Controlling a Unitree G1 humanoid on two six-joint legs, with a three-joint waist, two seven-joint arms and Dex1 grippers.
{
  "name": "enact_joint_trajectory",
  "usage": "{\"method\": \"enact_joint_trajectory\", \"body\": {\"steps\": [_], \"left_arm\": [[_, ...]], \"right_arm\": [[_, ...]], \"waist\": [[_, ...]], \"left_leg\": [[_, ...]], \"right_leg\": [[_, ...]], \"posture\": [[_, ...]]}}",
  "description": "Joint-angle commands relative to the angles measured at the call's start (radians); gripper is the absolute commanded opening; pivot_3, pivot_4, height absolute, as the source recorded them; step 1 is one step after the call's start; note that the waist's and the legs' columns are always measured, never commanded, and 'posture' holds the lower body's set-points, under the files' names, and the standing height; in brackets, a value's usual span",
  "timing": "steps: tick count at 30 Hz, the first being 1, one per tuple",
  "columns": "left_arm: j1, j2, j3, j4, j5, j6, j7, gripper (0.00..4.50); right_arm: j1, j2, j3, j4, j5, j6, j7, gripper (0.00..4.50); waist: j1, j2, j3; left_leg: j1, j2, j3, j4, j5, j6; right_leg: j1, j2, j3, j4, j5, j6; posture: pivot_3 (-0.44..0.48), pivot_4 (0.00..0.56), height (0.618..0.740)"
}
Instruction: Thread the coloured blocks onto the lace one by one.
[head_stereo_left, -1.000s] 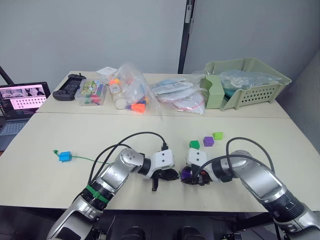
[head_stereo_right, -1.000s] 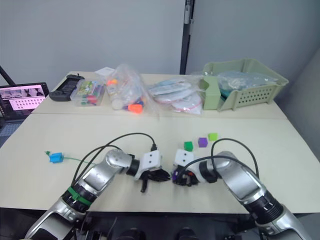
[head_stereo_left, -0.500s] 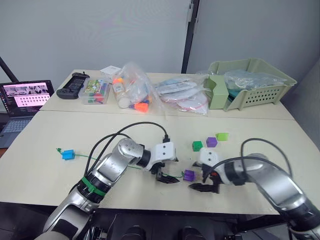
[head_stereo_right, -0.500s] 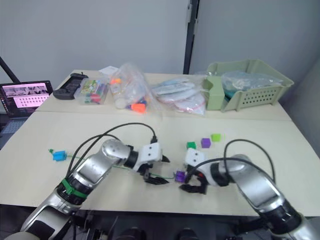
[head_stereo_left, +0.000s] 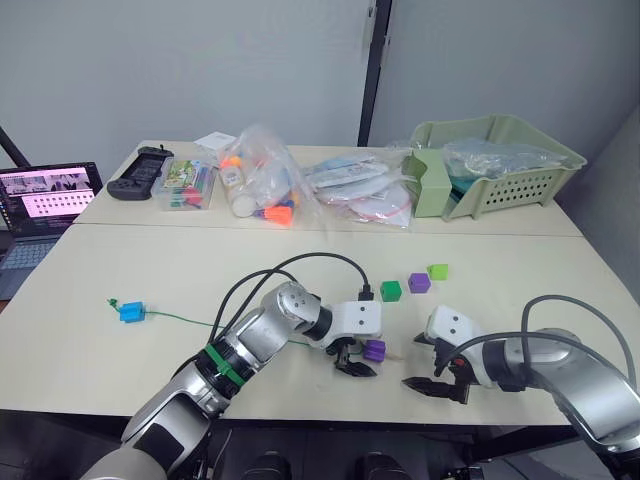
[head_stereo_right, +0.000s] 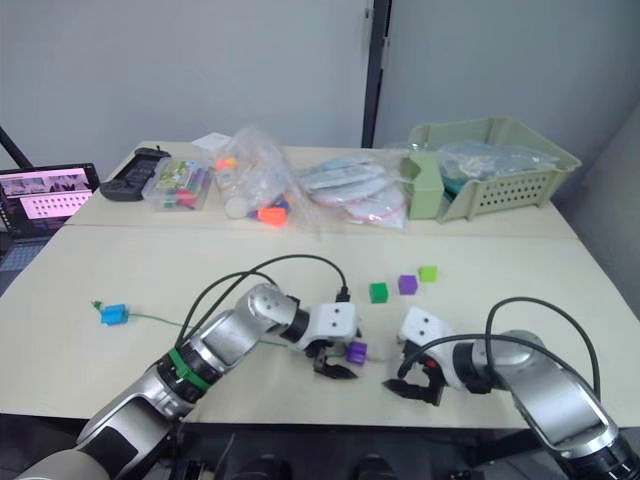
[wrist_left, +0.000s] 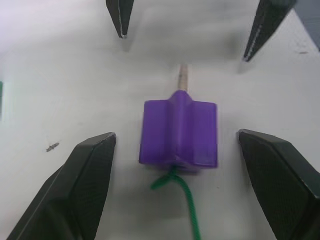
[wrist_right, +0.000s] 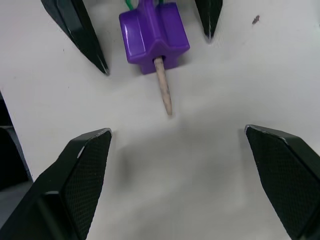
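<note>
Release has just happened: purple block (wrist_left: 180, 133), now strung on the lace (wrist_left: 186, 200), lies between the wide-spread left gripper (wrist_left: 175, 165) fingers, facing the empty, open right gripper (wrist_right: 177, 150), so the pull-through comes next.

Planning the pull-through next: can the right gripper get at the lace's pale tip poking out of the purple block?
Probably yes. The right gripper is open and faces the pale tip, with bare table between them. The left gripper, also open, straddles the purple block from the other side, clear of the tip.
</note>
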Motion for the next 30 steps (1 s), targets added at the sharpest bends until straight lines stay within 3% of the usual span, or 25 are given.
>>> {"method": "enact_joint_trajectory", "body": {"steps": [1, 8, 15, 18, 28, 30], "left_arm": [[-0.021, -0.019, -0.004, 0.022, 0.018, -0.033, 0.003, 3.54], [-0.014, -0.021, -0.008, 0.032, 0.023, -0.050, -0.027, 1.39], [-0.012, -0.023, -0.006, 0.035, 0.026, -0.053, -0.033, 1.39], [-0.012, -0.023, -0.005, 0.035, 0.027, -0.054, -0.036, 1.39], [-0.007, -0.015, 0.003, 0.033, 0.029, -0.051, -0.043, 1.39], [-0.001, -0.001, 0.009, 0.028, 0.028, -0.050, -0.049, 1.39]], "right_arm": [[-0.027, 0.008, 0.006, -0.016, 0.009, -0.020, -0.011, 4.50], [-0.069, 0.032, 0.062, 0.020, -0.001, -0.036, -0.019, 4.50], [-0.093, 0.043, 0.104, 0.074, -0.012, -0.069, -0.013, 4.50], [-0.097, 0.045, 0.111, 0.091, -0.016, -0.080, -0.014, 3.71], [-0.104, 0.043, 0.114, 0.102, -0.022, -0.098, -0.014, 0.31], [-0.110, 0.042, 0.115, 0.099, -0.023, -0.105, -0.010, 0.00]], "waist": [[0.000, 0.000, 0.000], [0.000, 0.000, 0.000], [0.000, 0.000, 0.000], [0.000, 0.000, 0.000], [0.000, 0.000, 0.000], [0.000, 0.000, 0.000]], "left_leg": [[0.000, 0.000, 0.000, 0.000, 0.000, 0.000], [0.000, 0.000, 0.000, 0.000, 0.000, 0.000], [0.000, 0.000, 0.000, 0.000, 0.000, 0.000], [0.001, 0.000, 0.000, 0.000, 0.000, 0.000], [0.001, 0.000, -0.001, 0.000, 0.000, 0.000], [0.001, 0.000, -0.001, 0.000, 0.000, 0.000]], "right_leg": [[0.000, 0.000, 0.000, 0.000, 0.000, 0.000], [0.000, 0.000, 0.000, 0.000, 0.000, 0.000], [0.000, 0.000, 0.000, 0.000, 0.000, 0.000], [0.000, 0.000, 0.000, 0.001, 0.000, 0.000], [0.000, 0.000, 0.000, 0.001, 0.000, 0.000], [0.000, 0.000, 0.000, 0.001, 0.000, 0.000]], "posture": [[0.000, 0.150, 0.740], [0.000, 0.150, 0.740], [0.000, 0.150, 0.740], [0.000, 0.150, 0.740], [0.000, 0.150, 0.740], [0.000, 0.150, 0.740]]}}
